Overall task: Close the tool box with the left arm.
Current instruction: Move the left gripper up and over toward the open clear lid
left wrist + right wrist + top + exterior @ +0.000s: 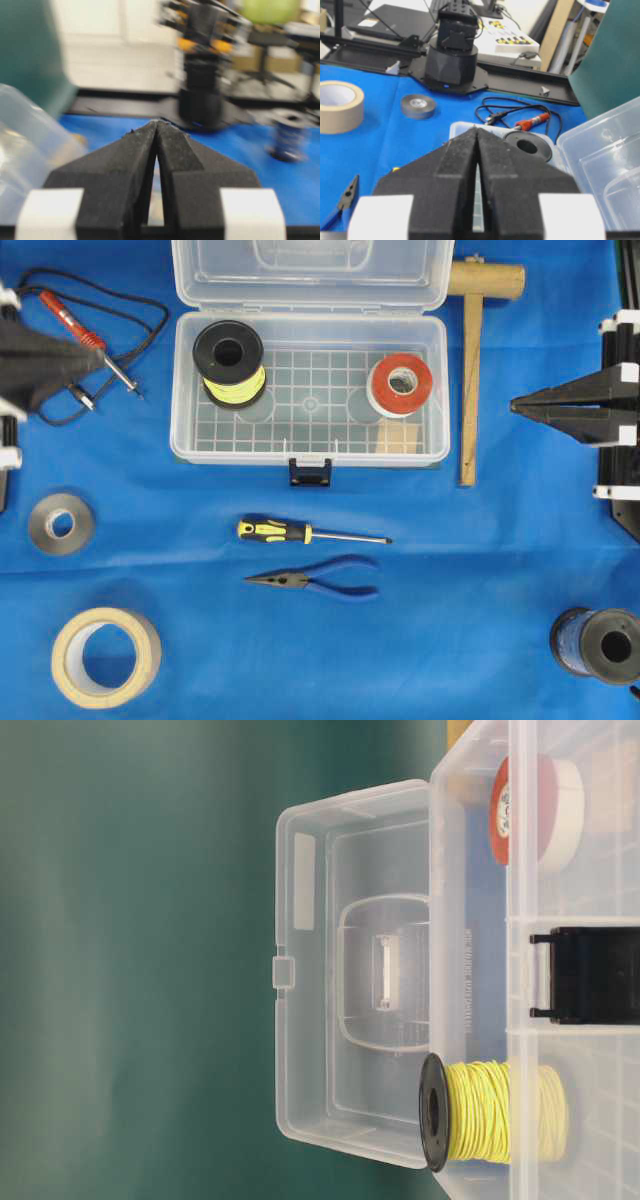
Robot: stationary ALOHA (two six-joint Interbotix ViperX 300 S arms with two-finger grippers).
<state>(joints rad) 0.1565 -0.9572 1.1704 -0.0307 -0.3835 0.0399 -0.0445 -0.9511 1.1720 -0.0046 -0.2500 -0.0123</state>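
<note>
The clear tool box [310, 452] stands open at the back middle of the blue cloth. Its lid [310, 270] is laid back and its dark blue latch [310, 472] hangs at the front. Inside are a yellow wire spool [230, 362] and a red tape roll [402, 385]. The table-level view shows the lid [350, 970] upright. My left gripper [100, 362] is shut and empty, well left of the box. My right gripper [515, 406] is shut and empty, just right of the box. The right wrist view shows the lid [605, 150] ahead on the right.
A red soldering iron with a black cable [80, 325] lies under my left gripper. A wooden mallet [472, 360] lies between the box and my right gripper. A screwdriver [300, 533] and pliers [320, 580] lie in front. Tape rolls [105, 656] sit front left, a blue wire spool [600, 645] front right.
</note>
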